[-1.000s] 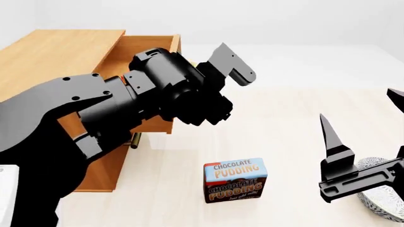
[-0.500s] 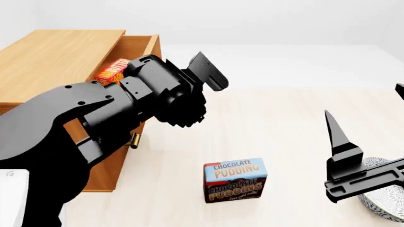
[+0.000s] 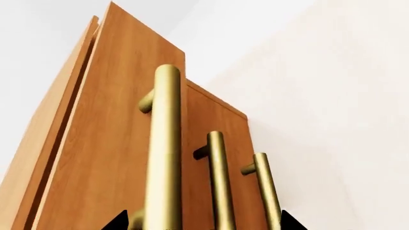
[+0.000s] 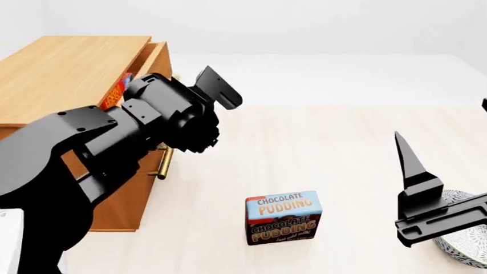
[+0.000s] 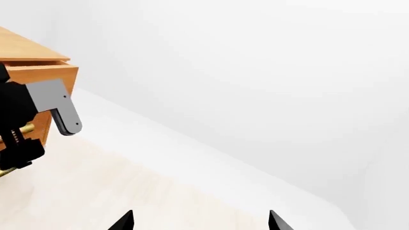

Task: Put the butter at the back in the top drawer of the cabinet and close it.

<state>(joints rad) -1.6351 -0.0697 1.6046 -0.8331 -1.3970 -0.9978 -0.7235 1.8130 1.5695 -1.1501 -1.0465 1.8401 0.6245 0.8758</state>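
The light-brown cabinet [image 4: 68,68] stands at the left. Its top drawer [image 4: 157,57] stands out a narrow way. A sliver of the red and orange butter [image 4: 120,91] shows inside it, mostly hidden by my left arm. My left gripper [image 4: 194,91] is open against the drawer front. In the left wrist view its black fingertips [image 3: 118,223] straddle the top drawer's brass handle [image 3: 163,143], and the drawer front [image 3: 102,158] stands proud of the two lower ones. My right gripper [image 4: 441,131] is open and empty at the right, also in its wrist view [image 5: 201,223].
A blue-and-brown chocolate pudding box [image 4: 283,218] stands on the pale floor in front of the cabinet. A grey patterned bowl [image 4: 464,251] sits at the lower right beneath my right gripper. The lower drawers' handles [image 3: 216,182] are shut flush.
The top drawer has slid in from wide open to a narrow gap, with my left gripper moving left with its front. The butter is now mostly hidden. The right arm barely moved.
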